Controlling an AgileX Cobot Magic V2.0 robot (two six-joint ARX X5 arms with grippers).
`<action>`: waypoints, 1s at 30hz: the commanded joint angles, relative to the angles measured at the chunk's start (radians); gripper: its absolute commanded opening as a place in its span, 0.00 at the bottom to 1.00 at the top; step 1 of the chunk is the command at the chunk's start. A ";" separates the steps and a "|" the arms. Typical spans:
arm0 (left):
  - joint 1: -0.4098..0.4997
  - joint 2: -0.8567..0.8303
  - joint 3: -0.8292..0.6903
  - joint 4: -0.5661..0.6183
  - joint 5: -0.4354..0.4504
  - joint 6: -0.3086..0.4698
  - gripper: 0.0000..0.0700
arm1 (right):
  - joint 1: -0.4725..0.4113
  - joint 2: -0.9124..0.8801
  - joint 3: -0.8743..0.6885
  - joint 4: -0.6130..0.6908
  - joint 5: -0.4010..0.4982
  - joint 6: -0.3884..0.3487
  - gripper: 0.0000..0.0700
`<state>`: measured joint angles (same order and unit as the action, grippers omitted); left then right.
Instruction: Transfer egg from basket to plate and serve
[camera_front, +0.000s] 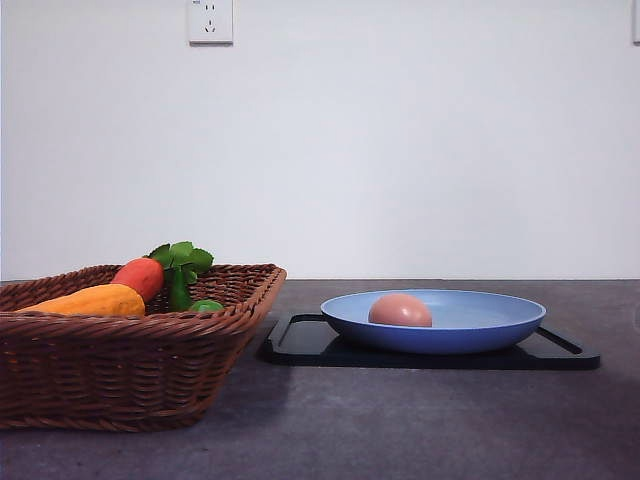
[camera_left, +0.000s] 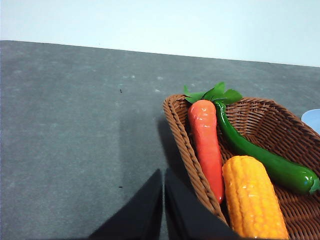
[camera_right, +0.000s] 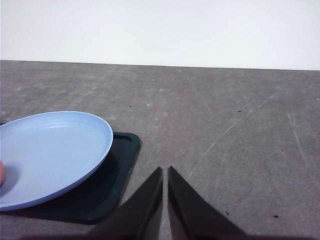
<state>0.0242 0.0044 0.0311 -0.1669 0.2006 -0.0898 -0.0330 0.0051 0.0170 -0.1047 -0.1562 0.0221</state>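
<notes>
Now: small salmon-pink egg lying in round light-blue plate, plate on flat black tray. Brown wicker basket just beside, holding orange carrot, yellow corn, green pepper. Left gripper, right gripper both clenched, holding nothing, over grey table.

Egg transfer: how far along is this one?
Done: the egg lies in the blue plate on the black tray, out of the basket. In hand: nothing; the left tool and right tool are shut and empty. Left: serving the plate.
</notes>
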 joint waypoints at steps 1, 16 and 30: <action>0.000 -0.002 -0.028 0.010 -0.002 -0.002 0.00 | 0.000 -0.002 -0.004 0.009 0.003 -0.004 0.00; 0.000 -0.002 -0.028 0.010 -0.002 -0.002 0.00 | 0.000 -0.002 -0.004 0.009 0.003 -0.004 0.00; 0.000 -0.002 -0.028 0.010 -0.002 -0.002 0.00 | 0.000 -0.002 -0.004 0.009 0.003 -0.004 0.00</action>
<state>0.0242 0.0044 0.0311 -0.1669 0.2008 -0.0898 -0.0330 0.0051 0.0170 -0.1047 -0.1562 0.0221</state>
